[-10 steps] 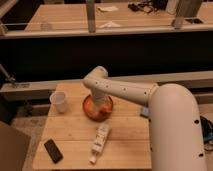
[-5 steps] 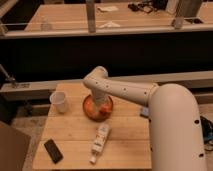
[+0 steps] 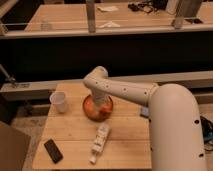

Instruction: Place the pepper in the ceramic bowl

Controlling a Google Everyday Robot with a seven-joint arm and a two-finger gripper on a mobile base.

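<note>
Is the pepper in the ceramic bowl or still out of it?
In: a red-orange lump, the pepper, shows inside the ceramic bowl. The gripper reaches down into the bowl right above it.

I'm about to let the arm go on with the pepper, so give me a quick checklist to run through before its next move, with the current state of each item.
1. Ceramic bowl on the table, well inside the edges: ok.
2. Claw above the bowl: ok, the arm bends down over it.
3. Pepper located: ok, a red-orange spot shows at the arm's end, over the bowl.
4. Pepper resting in the bowl or held above it: cannot tell.
5. White cup apart from the bowl: ok, it stands to the left with a gap.
6. White bottle and black phone out of the way: ok, both lie nearer the front edge.
</note>
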